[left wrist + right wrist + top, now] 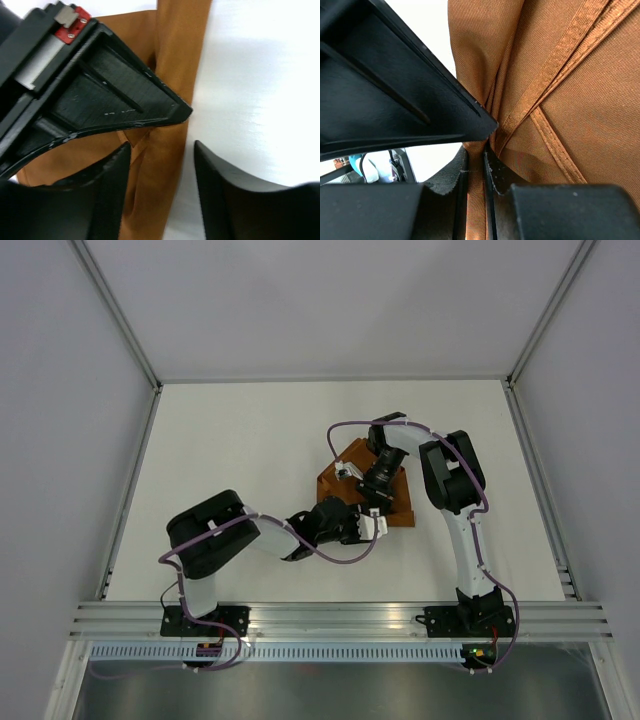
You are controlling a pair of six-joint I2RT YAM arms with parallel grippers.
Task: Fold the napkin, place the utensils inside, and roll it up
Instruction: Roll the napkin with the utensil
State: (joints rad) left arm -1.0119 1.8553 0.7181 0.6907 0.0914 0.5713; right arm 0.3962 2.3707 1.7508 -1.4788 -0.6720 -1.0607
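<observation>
The rust-orange napkin [352, 490] lies folded in the middle of the table, under both grippers. My right gripper [475, 197] is shut on a thin fold of the napkin [560, 90], and the cloth stands pinched between its pads. In the top view the right gripper [374, 492] points down onto the cloth from the far side. My left gripper [162, 192] is open and straddles the napkin's rolled edge [172, 75]; its left finger [100, 200] is over cloth and its right finger [235, 205] is over bare table. The left gripper [380, 526] sits at the napkin's near edge. The utensils are hidden.
The white table [230, 460] stretches around the napkin, bounded by grey walls and a metal rail [340, 618] at the near edge. The two grippers work close together; the right gripper's black body [95, 95] fills the upper left of the left wrist view.
</observation>
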